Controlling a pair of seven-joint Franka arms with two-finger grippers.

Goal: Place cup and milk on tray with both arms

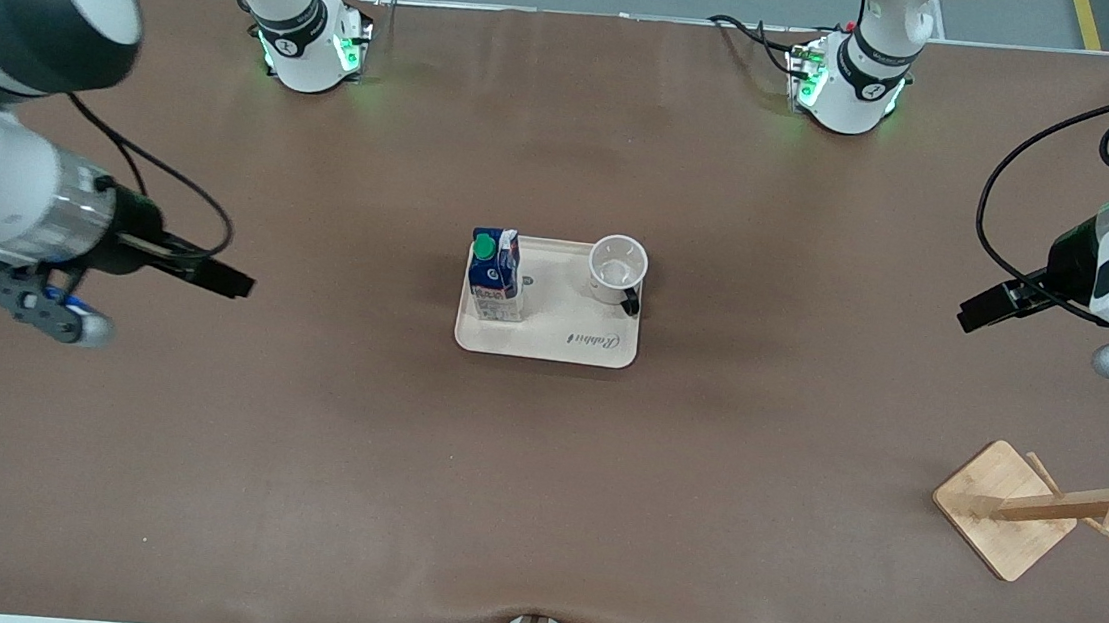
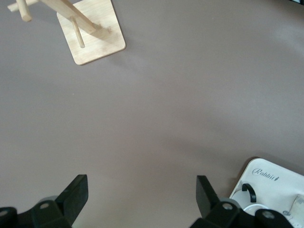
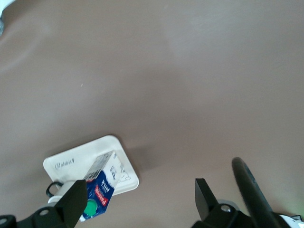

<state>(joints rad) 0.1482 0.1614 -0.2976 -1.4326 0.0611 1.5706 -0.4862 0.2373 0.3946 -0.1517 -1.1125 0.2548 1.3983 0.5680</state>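
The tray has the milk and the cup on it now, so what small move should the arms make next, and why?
Probably none beyond keeping both arms parked clear. The milk stands upright on the tray toward the right arm's end, and the cup sits on it beside the milk. The left gripper and right gripper are open, holding nothing, over bare table away from the tray, so the placing looks done.
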